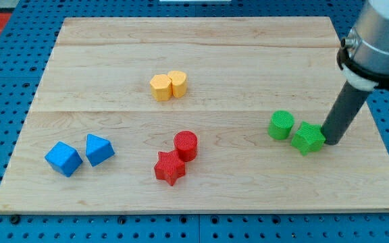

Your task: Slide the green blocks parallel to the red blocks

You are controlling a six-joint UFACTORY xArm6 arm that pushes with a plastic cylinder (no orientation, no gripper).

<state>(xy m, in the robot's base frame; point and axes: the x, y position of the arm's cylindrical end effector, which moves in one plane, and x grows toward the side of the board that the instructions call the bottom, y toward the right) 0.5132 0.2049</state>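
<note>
At the lower left of the frame, two blue blocks sit close together on the wooden board (201, 61): a blue cube (63, 158) and, just to its right and slightly higher, a blue wedge-like block (99, 149).

Upper centre holds a yellow pair, touching: a yellow hexagon (161, 87) on the left and a yellow heart (177, 83) on the right.

Lower centre has the red pair, touching on a diagonal: the red star (169, 167) below and left, the red cylinder (186, 145) above and right.

At the right of the frame, mid-height, lie the green blocks, touching or nearly so: the green cylinder (281, 125) on the left, the green star (308, 138) lower and to its right.

My tip (329, 141) rests against the green star's right side, the dark rod slanting up toward the upper right corner. The arm carries no claw, so there is nothing to report as apart or clamped.
</note>
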